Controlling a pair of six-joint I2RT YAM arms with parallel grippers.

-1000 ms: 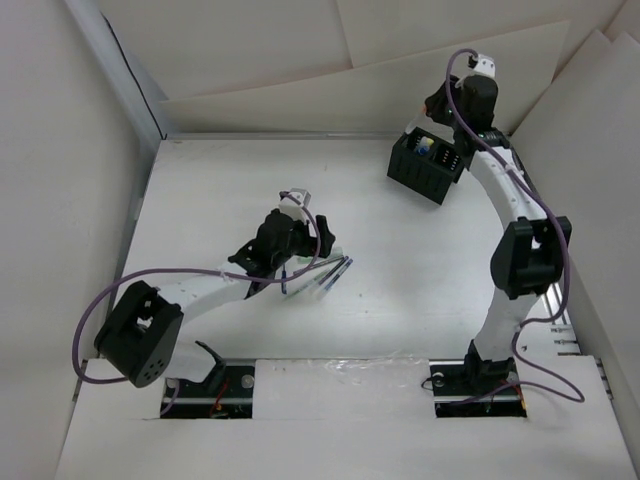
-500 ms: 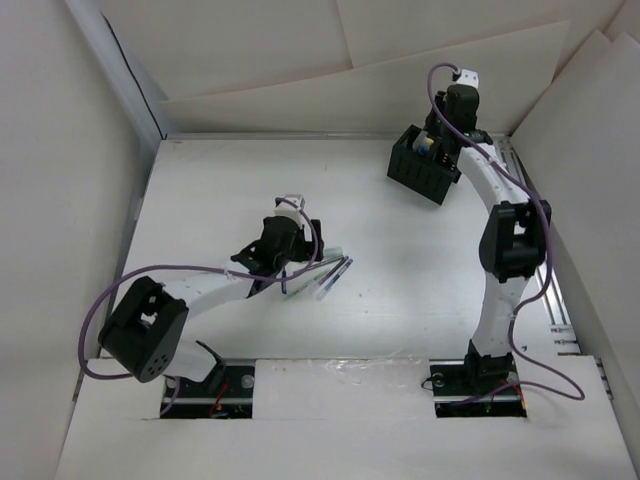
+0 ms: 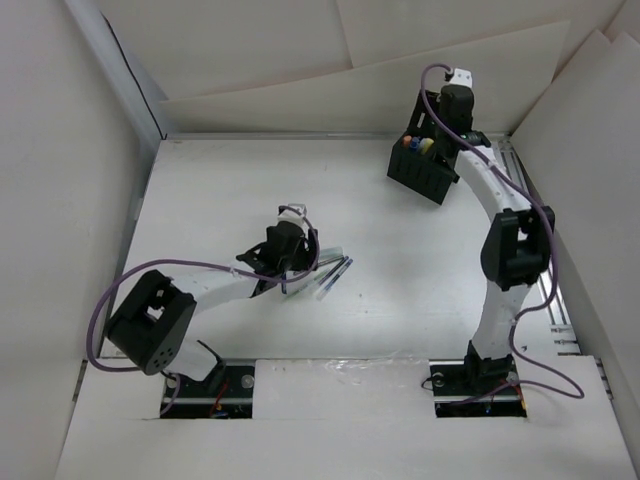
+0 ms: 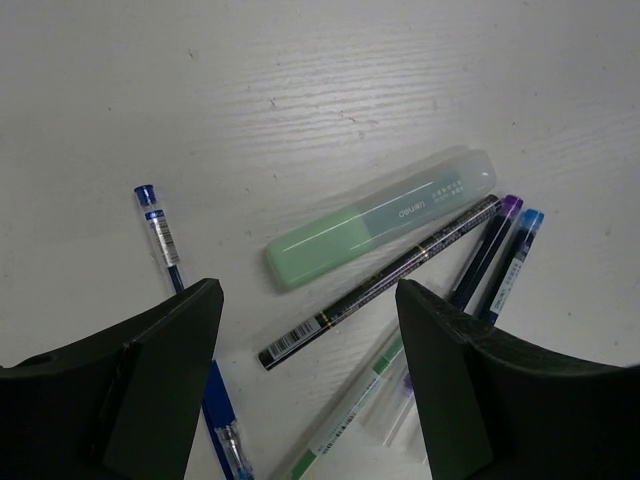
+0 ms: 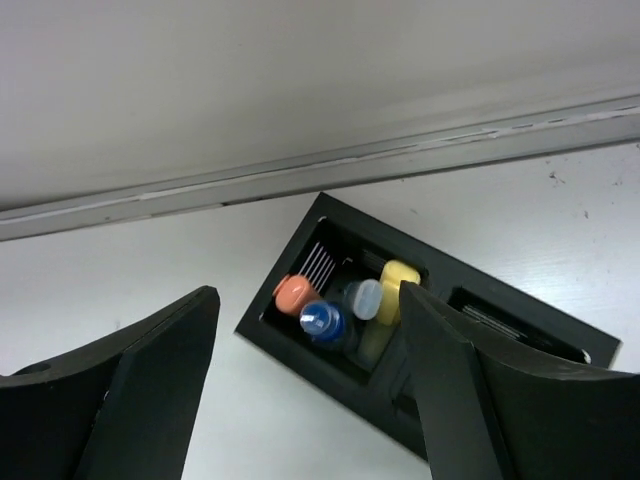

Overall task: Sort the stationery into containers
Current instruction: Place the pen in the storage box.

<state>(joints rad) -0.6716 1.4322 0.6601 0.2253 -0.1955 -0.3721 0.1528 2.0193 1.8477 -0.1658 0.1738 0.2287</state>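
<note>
Stationery (image 4: pixel 380 225) lies scattered between the left claw's (image 4: pixel 305 292) spread fingers.

Markers (image 5: pixel 322 320) in one compartment of organiser box (image 3: pixel 415 180), far right; pens (image 4: pixel 385 275) on table (image 3: pixel 200 200), centre.

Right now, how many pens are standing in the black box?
4, all in one compartment of the black box: an orange cap, a blue cap, a pale grey cap and a yellow cap. The other compartment is dark, so more may be hidden.
</note>
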